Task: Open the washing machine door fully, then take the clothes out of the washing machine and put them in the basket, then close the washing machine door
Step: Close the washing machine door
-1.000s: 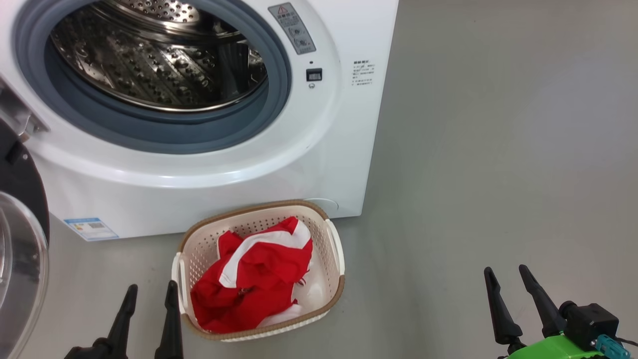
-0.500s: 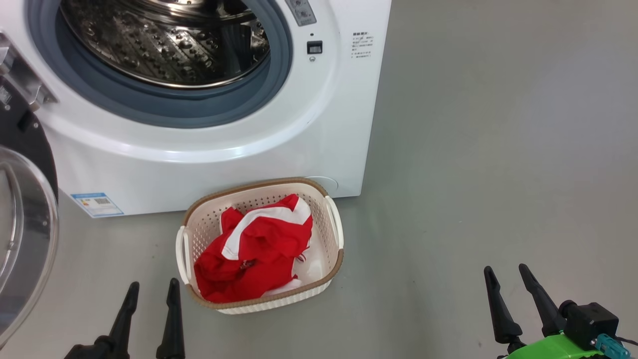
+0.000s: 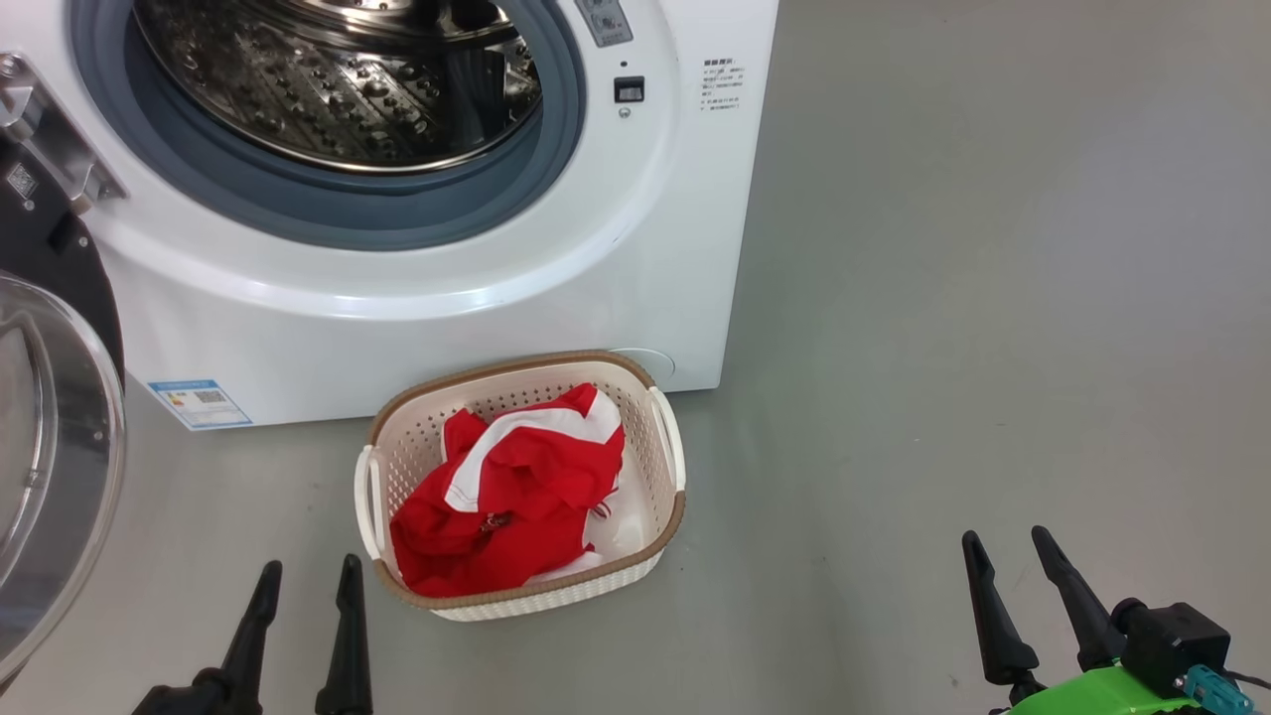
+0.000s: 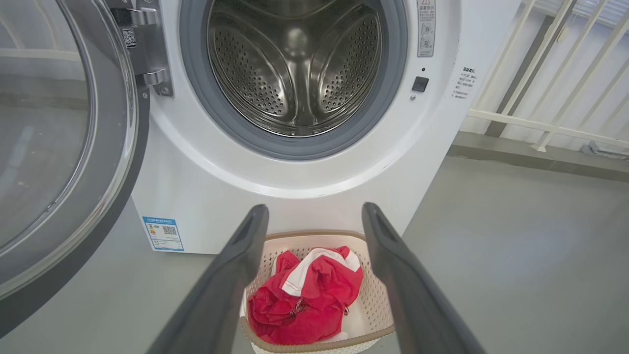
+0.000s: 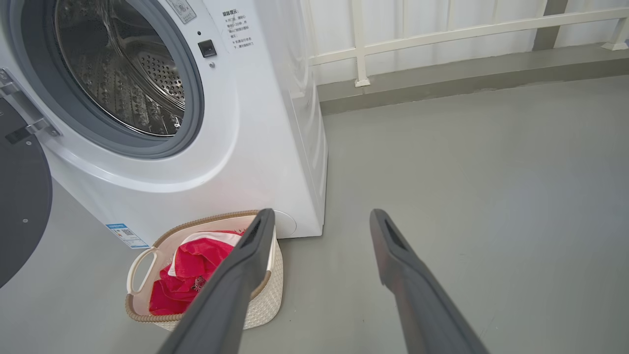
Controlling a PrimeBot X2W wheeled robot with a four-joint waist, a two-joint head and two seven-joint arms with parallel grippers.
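- Closing the door (image 3: 45, 427) looks like the one job left. The red clothes (image 3: 506, 492) lie in the basket (image 3: 667, 531), and the steel drum (image 3: 338, 89) of the washing machine (image 3: 447, 308) looks bare as far as I can see.
- The door hangs wide open on its hinge at the left edge of the machine's front.
- The basket stands on the floor (image 3: 943, 348), just in front of the machine's bottom edge and near its right front corner.
- The clothes are heaped toward the basket's left side. A bare white bit of its bottom shows by the near right corner.
- What could go wrong: the door's black rim is shiny and its glass is round, so a finger that pushes at a slant could slip off.
- A push that is too soft could leave the door resting on the machine and not clicked shut.
- An arm that swings low could bump the basket — it sits close by — and shove it or spill the clothes onto the floor.
- The left pincer (image 3: 310, 564) has its two fingers spread wide. It holds nothing and touches nothing, and it hangs just beside the basket's near left corner.
- The right pincer (image 3: 1004, 534) is spread wide too and holds nothing. It hangs over bare floor, well apart from the basket.
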